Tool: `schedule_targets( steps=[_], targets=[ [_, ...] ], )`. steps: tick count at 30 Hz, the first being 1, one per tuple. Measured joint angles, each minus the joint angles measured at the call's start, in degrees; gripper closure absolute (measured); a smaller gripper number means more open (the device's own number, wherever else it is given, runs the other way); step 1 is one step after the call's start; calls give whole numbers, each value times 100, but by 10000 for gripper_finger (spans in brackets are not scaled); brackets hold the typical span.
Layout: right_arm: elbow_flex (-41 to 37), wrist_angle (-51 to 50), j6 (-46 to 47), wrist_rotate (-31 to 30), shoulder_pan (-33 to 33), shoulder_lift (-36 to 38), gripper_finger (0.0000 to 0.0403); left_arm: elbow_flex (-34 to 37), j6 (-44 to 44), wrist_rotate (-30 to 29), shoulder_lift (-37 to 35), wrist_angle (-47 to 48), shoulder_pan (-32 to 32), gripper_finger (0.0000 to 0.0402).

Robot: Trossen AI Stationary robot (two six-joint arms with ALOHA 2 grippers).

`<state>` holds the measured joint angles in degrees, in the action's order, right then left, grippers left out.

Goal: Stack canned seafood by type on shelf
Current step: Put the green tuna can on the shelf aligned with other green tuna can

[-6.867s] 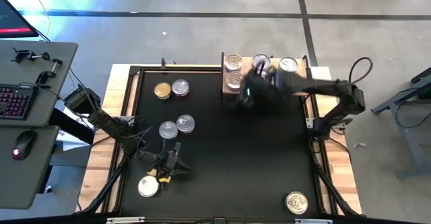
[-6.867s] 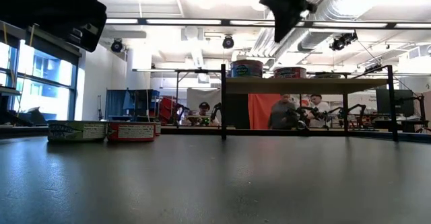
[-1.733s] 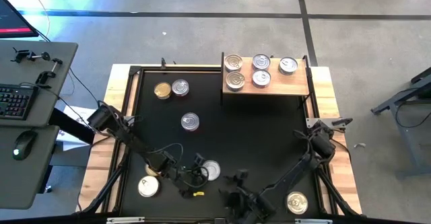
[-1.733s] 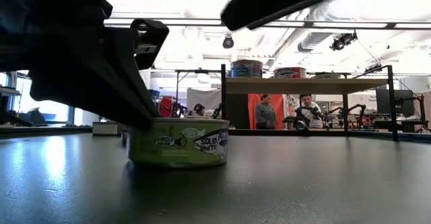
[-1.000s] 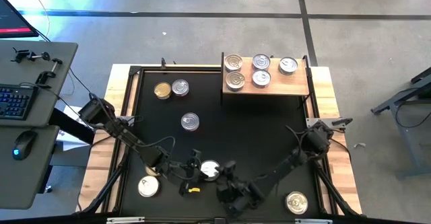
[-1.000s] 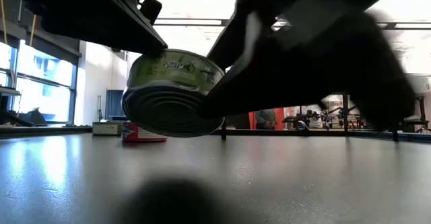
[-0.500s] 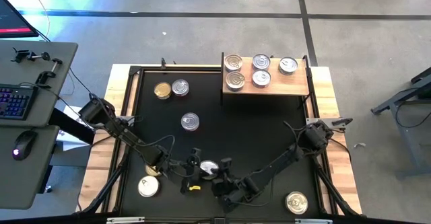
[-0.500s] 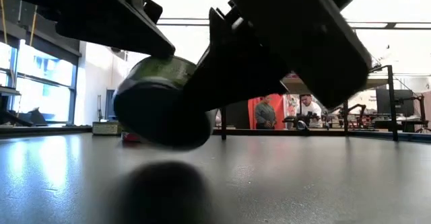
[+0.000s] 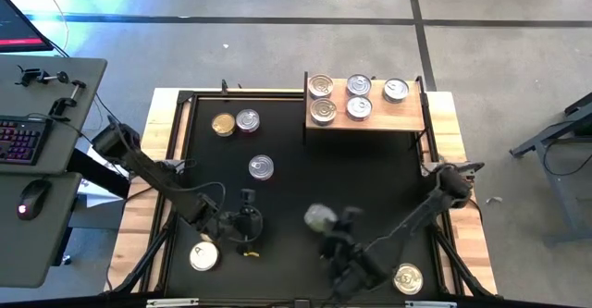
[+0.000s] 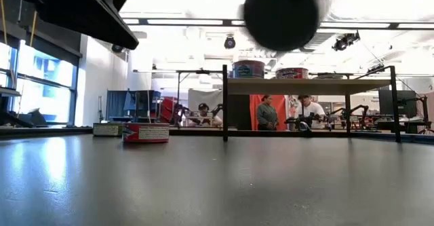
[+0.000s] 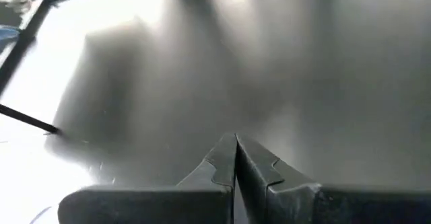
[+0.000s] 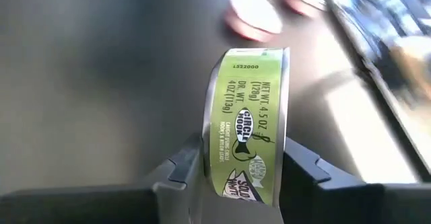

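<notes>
A green-labelled tin [image 12: 246, 123] sits in my right gripper [image 12: 242, 162], which is shut on it above the table's near middle [image 9: 326, 225]. The low view shows the tin as a dark round shape [image 10: 281, 12], high above the table. My left gripper [image 11: 236, 160] is shut and holds nothing; it hovers left of the tin, near the table's near edge [image 9: 245, 225]. The shelf [image 9: 414, 114], at the far right, carries several silver-topped tins [image 9: 323, 110]. Other tins stand flat on the table: two gold [image 9: 223, 124], two silver [image 9: 247, 119] [image 9: 262, 167], one pale. My right gripper pinches the green-labelled tin between its two fingers [image 12: 185, 163], one on each flat face, so the green side wall [image 12: 242, 83] faces the wrist camera. The fingers reach in from the table's near side. The tin is lifted clear of the table.
A tin [image 9: 204, 255] lies by the near left corner and a gold-topped tin [image 9: 407, 277] by the near right corner. The shelf's black posts [image 10: 224, 104] stand at the far right. People and equipment show in the room beyond the table.
The left gripper lifted the green tin off the table and held it near the table's near middle, where the right gripper closed in on it. The left gripper has let go and drawn back toward the left. The right gripper has carried the tin up and to the right.
</notes>
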<state>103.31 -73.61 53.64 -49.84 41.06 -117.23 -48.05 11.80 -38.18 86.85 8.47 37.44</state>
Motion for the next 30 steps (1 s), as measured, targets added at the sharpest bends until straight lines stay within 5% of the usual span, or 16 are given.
schedule_targets(
  steps=[3,6,11,19,30],
  targets=[
    [457,-1715,1061,48,-48,206,289,0,16,-130,49,-103,99,401],
    [171,-1323,196,187,-316,698,289,0,18,-174,169,-318,173,401],
    [-905,-1548,-162,748,-1262,1916,289,-2,55,-214,358,-698,329,401],
    [-2327,-1633,-642,767,-3098,3542,289,-2,58,-457,536,-899,580,401],
    [-3443,-1307,-1796,326,-4861,3685,289,-2,10,-583,566,-1012,613,401]
  ],
)
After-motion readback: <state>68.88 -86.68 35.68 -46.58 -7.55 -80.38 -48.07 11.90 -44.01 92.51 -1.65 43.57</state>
